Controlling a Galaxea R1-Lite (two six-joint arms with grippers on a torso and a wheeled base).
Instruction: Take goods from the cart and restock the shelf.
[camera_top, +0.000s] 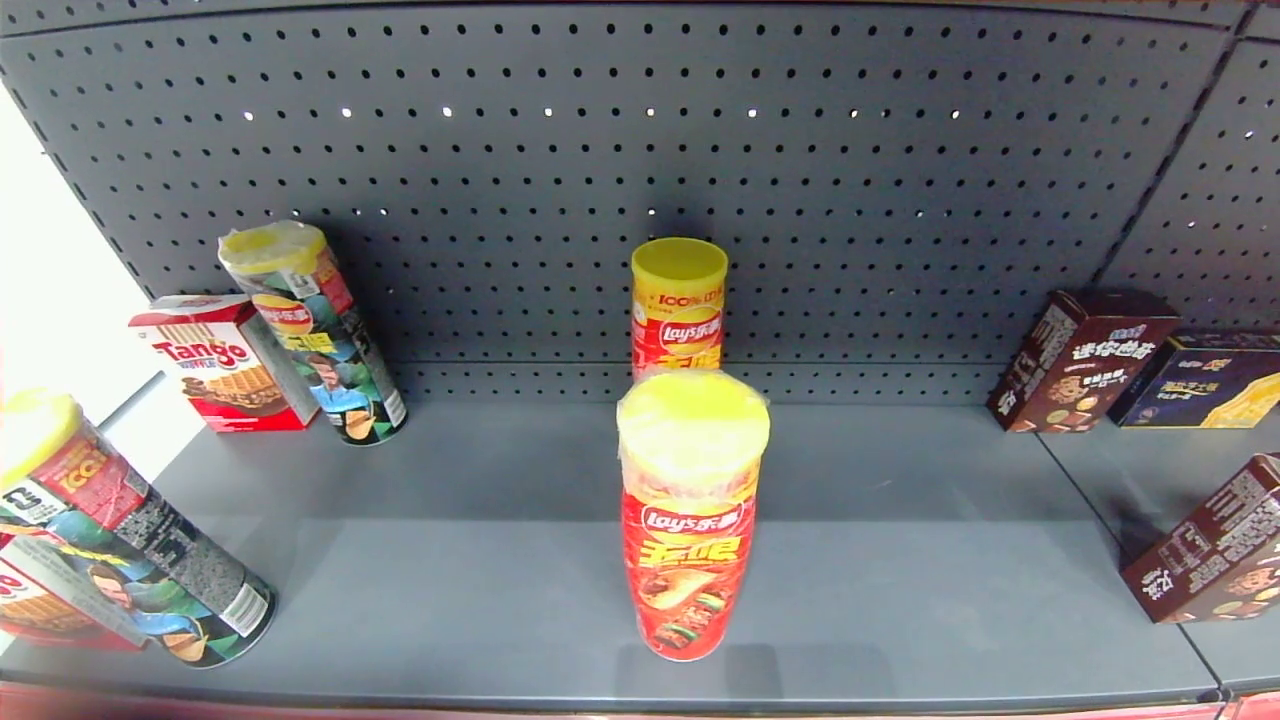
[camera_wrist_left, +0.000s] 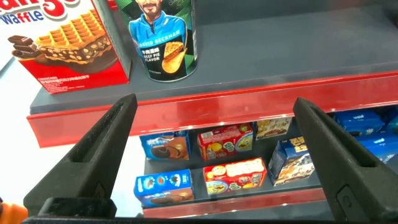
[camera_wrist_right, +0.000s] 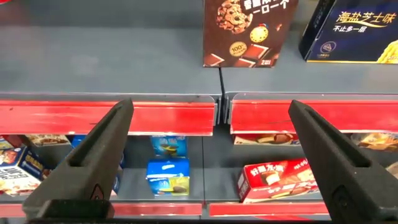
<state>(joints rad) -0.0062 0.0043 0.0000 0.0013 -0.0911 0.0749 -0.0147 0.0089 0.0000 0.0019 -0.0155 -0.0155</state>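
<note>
grey shelf (camera_top: 900, 560) carries 2 red chip cans (camera_top: 688, 530), apparently upright; left gripper (camera_wrist_left: 214, 162) and right gripper (camera_wrist_right: 211, 162) fingers spread.

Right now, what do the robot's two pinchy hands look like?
Both look alike. The left gripper and right gripper each have two chunky, matte black fingers, shaped like long wedges that narrow to blunt tips. Some show a sunken slot or a small round hole.
</note>
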